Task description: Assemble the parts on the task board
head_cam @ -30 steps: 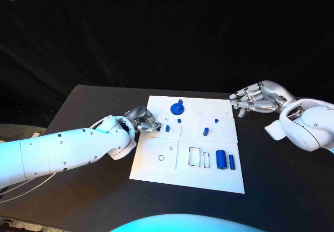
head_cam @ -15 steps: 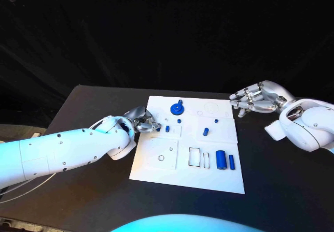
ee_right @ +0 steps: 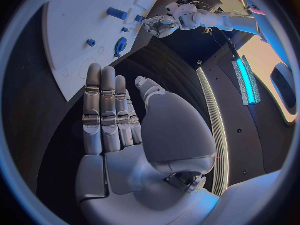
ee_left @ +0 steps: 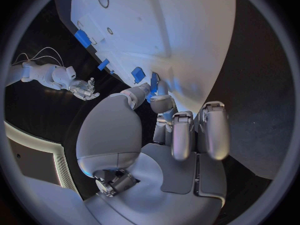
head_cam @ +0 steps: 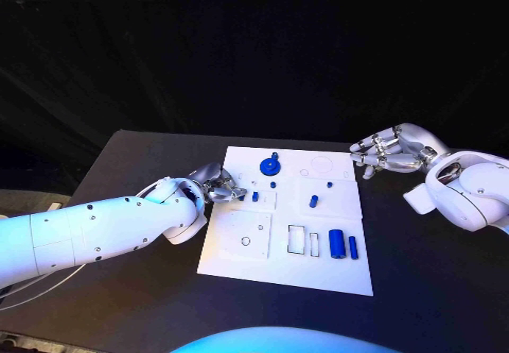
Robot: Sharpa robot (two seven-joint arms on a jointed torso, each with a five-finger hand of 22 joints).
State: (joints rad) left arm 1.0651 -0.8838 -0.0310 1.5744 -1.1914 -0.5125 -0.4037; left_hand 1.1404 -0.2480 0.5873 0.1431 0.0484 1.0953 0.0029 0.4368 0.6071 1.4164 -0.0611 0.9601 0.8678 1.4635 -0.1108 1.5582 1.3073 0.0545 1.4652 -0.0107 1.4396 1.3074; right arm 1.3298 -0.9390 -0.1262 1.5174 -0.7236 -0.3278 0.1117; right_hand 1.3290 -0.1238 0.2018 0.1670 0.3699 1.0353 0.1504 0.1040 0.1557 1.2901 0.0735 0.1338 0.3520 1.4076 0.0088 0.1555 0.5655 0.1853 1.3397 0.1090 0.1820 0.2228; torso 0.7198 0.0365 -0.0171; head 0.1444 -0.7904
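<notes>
So the board [head_cam: 286, 243] sits flat in the middle of the black desk [head_cam: 127, 309], white, with outlined slots printed on it.

The left hand [head_cam: 220, 185] is at the board's left edge, about level with the upper row of parts. In the left wrist view its fingertips [ee_left: 154, 81] are right on a small blue peg [ee_left: 139, 75] at that edge, thumb and a finger closed around it, so it looks like it's pinching that one. From the head view there's a peg [head_cam: 254, 195] just right of the fingers, though I can't tell from there whether it's lifted or still seated.

The right hand [head_cam: 384, 156] is off the board, over the desk just past the upper right corner. Fingers are stretched out straight and side by side in the right wrist view, nothing in them, palm [ee_right: 119, 155] empty.

Rest of the parts on the board: a round blue gear [head_cam: 271, 165] near the top, a tiny peg [head_cam: 273, 184] just below it, another short pin [head_cam: 314, 199] more toward the middle, a very small one [head_cam: 330, 184] up and to its right. Lower right there's a fat blue cylinder [head_cam: 336, 243] lying down with a thin bar [head_cam: 352, 246] just beside it, right next to two empty rectangular outlines [head_cam: 304, 240].
</notes>
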